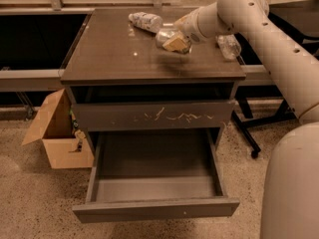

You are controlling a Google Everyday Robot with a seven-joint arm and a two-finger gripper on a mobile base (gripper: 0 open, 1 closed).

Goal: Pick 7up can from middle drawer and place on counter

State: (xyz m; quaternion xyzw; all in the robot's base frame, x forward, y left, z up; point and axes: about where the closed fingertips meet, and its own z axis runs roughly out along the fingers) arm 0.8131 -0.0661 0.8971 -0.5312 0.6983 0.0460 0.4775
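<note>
My gripper [173,41] is above the back of the counter [119,59], at the end of the cream arm reaching in from the right. Its tan fingers [177,44] are opening around the 7up can [163,36], a small silvery can on the glossy top, with a shadow below it. The middle drawer [154,209] is pulled wide open at the bottom of the cabinet. Its dark-grey inside shows nothing in it.
A white-patterned bottle [145,21] lies on the counter just left of the gripper. A clear plastic bottle [228,46] lies at the counter's right edge. The scratched drawer front [154,116] is shut above the open drawer. An open cardboard box [57,136] stands on the floor at left.
</note>
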